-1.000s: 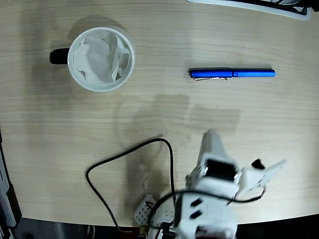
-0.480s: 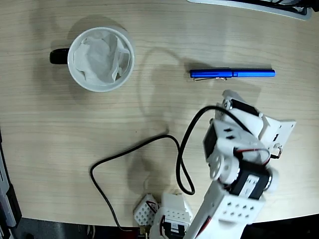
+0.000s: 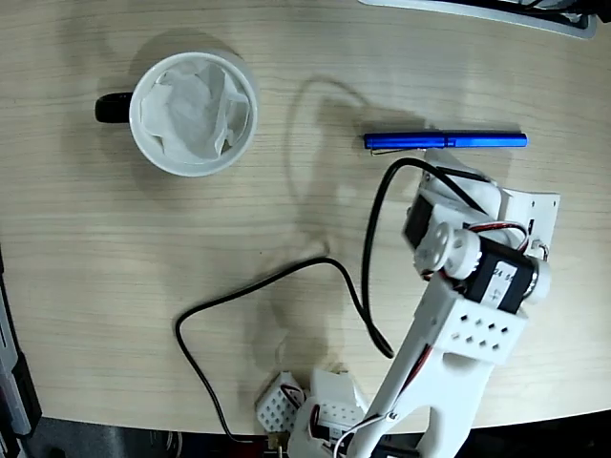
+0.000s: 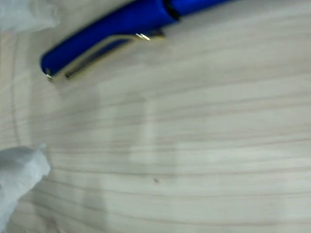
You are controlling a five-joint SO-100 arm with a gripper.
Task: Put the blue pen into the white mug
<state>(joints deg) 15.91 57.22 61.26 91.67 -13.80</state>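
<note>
While the blue pen [image 3: 445,141] lies flat on the table [image 3: 286,229], untouched and pointing left to right in the fixed view, nothing of the task is done: the grasp, the lift, the carry and the drop into the white mug [image 3: 194,114] are all left. In the wrist view the pen's capped end and its wire clip [image 4: 104,44] cross the top of the picture, so the camera looks down just beside it. The gripper [image 3: 453,164] sits under the arm's own white body in the fixed view, close below the pen, and only a blurred white tip [image 4: 19,177] shows low on the left of the wrist view; the jaws are spread. The mug stands well apart, at the upper left of the fixed view, its black handle [image 3: 113,108] turned left and crumpled white paper [image 3: 196,107] lining it. A black cable [image 3: 277,281] loops across the pale wood-grain tabletop toward the arm's base [image 3: 325,410]. Along the top right edge a light-coloured object [image 3: 516,14] is partly cut off; I cannot tell what it is.
</note>
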